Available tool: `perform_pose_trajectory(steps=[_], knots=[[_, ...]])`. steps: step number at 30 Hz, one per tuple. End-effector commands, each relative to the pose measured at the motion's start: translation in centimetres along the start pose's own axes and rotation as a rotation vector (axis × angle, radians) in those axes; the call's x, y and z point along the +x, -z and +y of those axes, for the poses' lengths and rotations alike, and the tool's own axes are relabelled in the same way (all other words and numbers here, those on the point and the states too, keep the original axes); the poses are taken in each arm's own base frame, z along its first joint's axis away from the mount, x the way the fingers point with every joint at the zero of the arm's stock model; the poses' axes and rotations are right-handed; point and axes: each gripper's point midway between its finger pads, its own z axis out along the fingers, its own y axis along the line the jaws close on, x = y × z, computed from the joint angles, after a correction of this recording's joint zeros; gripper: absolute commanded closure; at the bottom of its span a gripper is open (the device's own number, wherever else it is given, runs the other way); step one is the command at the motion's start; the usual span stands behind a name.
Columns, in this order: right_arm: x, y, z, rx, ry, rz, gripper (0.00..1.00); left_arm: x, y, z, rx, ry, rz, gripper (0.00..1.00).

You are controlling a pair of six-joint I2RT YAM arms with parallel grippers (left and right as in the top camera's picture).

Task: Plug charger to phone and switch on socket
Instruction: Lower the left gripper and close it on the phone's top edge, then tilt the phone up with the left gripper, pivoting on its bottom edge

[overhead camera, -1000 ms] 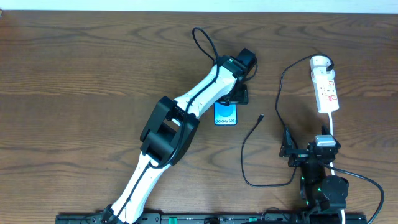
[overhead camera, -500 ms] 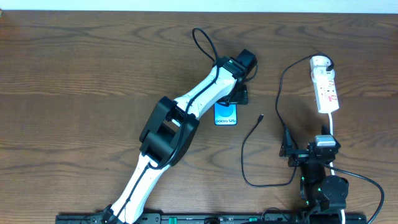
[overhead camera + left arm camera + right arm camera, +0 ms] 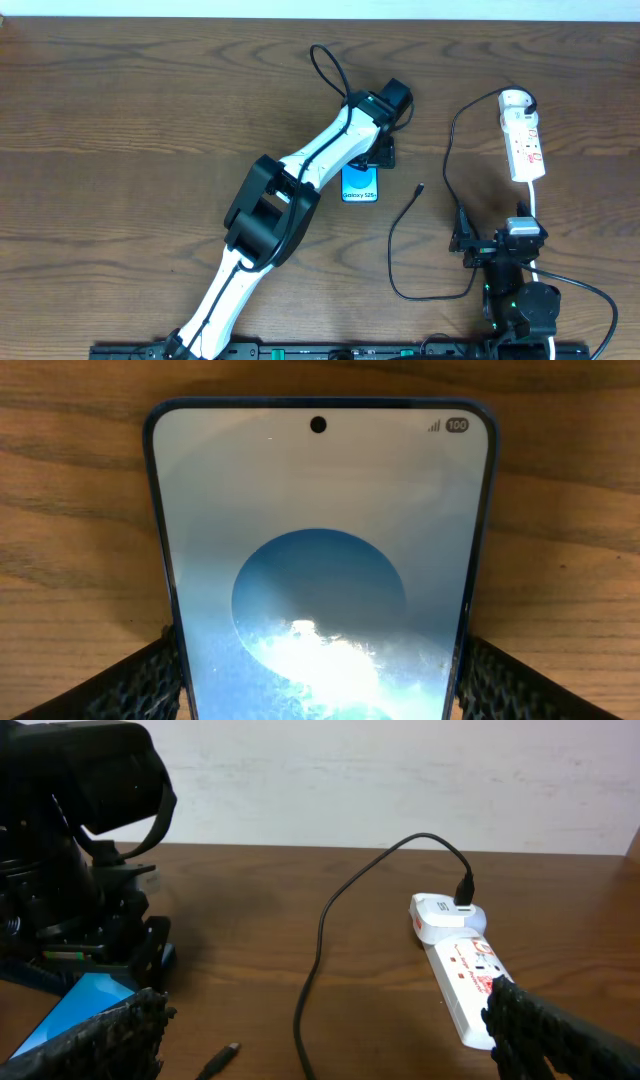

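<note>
The phone (image 3: 361, 186), with its cyan screen up, lies on the table mid-scene. My left gripper (image 3: 377, 156) is at its far end. In the left wrist view the two fingers of the left gripper (image 3: 320, 685) press both long edges of the phone (image 3: 320, 540). The charger's black cable (image 3: 392, 250) loops on the table, its plug tip (image 3: 419, 187) lying free to the right of the phone. Its white adapter (image 3: 514, 100) sits in the socket strip (image 3: 526, 145). My right gripper (image 3: 330, 1050) is open and empty, near the table's front, with the plug tip (image 3: 218, 1060) lying ahead of it.
The strip's white cord (image 3: 537, 210) runs down toward the right arm's base (image 3: 515, 300). The left arm (image 3: 290, 190) stretches diagonally across the table's middle. In the right wrist view the strip (image 3: 470, 980) lies to the right and the left gripper's body (image 3: 80, 850) stands to the left.
The phone has shifted slightly to the left, with the left gripper on it. The right arm and the cable have not moved.
</note>
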Motion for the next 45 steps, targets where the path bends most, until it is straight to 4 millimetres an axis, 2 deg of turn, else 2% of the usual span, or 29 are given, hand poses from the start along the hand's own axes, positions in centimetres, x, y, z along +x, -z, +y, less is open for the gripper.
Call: perform_pose_trajectory(steps=[1,10,21,32,38,45], knots=[[0.0,0.0,-0.1,0.003,-0.011,-0.001,0.01,2.0,-2.6,1.0,-0.031,-0.006,0.083,0.18],[0.0,0.0,-0.1,0.003,-0.011,-0.001,0.01,2.1,-2.0,0.5,-0.002,-0.004,0.093,0.18],[0.0,0.0,-0.1,0.003,-0.011,-0.001,0.01,1.4,1.6,0.2,0.041,0.003,0.057,0.19],[0.0,0.0,-0.1,0.003,-0.011,-0.001,0.01,2.5,6.2,-0.8,0.277,0.069,0.209,0.23],[0.0,0.0,-0.1,0.003,-0.011,-0.001,0.01,2.8,8.3,0.8,0.363,0.147,0.309,0.24],[0.0,0.0,-0.1,0.003,-0.011,-0.001,0.01,1.3,7.3,3.9,0.238,0.149,0.235,0.23]])
